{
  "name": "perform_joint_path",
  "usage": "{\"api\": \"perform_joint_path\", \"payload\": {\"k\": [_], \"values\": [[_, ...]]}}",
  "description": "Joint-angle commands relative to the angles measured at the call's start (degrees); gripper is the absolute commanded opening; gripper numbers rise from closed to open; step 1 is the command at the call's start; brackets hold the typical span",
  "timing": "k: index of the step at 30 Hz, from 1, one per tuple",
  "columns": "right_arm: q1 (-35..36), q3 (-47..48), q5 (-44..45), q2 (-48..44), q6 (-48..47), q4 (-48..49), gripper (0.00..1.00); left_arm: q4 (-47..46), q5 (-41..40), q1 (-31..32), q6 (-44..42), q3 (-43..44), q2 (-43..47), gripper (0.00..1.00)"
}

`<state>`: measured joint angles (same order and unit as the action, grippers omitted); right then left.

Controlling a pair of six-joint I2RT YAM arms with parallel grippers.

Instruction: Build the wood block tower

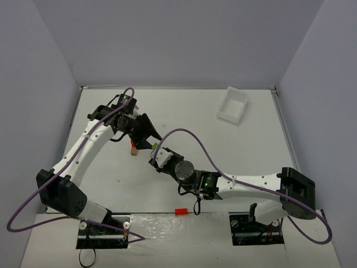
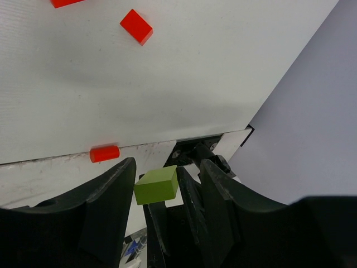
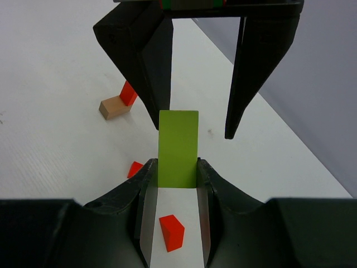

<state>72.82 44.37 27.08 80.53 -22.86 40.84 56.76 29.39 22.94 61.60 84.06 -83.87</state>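
My right gripper (image 3: pixel 175 163) is shut on the near end of a lime green block (image 3: pixel 178 148) and holds it above the table. My left gripper (image 3: pixel 194 129) comes from the opposite side and stands open around the block's far end. One of its fingers (image 3: pixel 156 84) touches the block's corner, the other stands apart. In the left wrist view the green block (image 2: pixel 157 185) sits between the left gripper's (image 2: pixel 168 167) jaws. On the table to the left lies a tan block (image 3: pixel 113 108) with a red block (image 3: pixel 128 92) against it; from above the red block shows just behind the tan one (image 1: pixel 134 149).
Loose red blocks lie under the grippers (image 3: pixel 172 231) and beside them (image 3: pixel 135 168). A red cylinder (image 1: pixel 180 211) lies at the table's near edge. A white tray (image 1: pixel 233 105) stands at the back right. Grey walls enclose the table.
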Motion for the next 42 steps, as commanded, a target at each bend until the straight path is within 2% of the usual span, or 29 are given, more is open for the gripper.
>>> {"api": "perform_joint_path", "payload": {"k": [1,19,27,29,30,32,34,38,42], "values": [[0.4,3.3,1.8,-1.0,-1.5,4.7,0.0,-0.6,2.0,0.7,-0.4,3.3,0.2,0.43],[0.4,3.7,3.0,0.5,-4.6,4.7,0.0,-0.6,3.8,1.5,-0.5,3.2,-0.4,0.4],[0.9,3.3,3.8,1.2,-6.4,4.2,0.01,-0.6,4.0,1.5,-0.8,3.1,-0.3,0.07],[1.1,3.3,3.8,1.2,-6.4,4.1,0.02,-0.6,4.0,1.5,-0.9,3.1,-0.5,0.02],[1.1,3.3,3.7,1.2,-6.4,3.9,0.04,-0.6,4.0,1.5,-0.9,3.1,-0.5,0.02],[1.1,3.5,3.2,1.3,-6.1,3.1,0.14,-0.6,3.8,1.5,-1.2,3.3,-0.5,0.0],[1.1,3.7,2.9,1.1,-5.3,2.3,0.34,-0.6,3.6,1.4,-1.5,3.3,-0.5,0.0],[1.2,4.2,2.7,0.6,-1.6,0.0,0.64,-0.6,2.6,1.4,-2.1,3.1,-0.2,0.0],[1.1,4.3,2.6,-1.5,2.2,-3.7,0.78,-0.6,-0.4,1.4,-3.7,3.0,0.4,0.0]]}}
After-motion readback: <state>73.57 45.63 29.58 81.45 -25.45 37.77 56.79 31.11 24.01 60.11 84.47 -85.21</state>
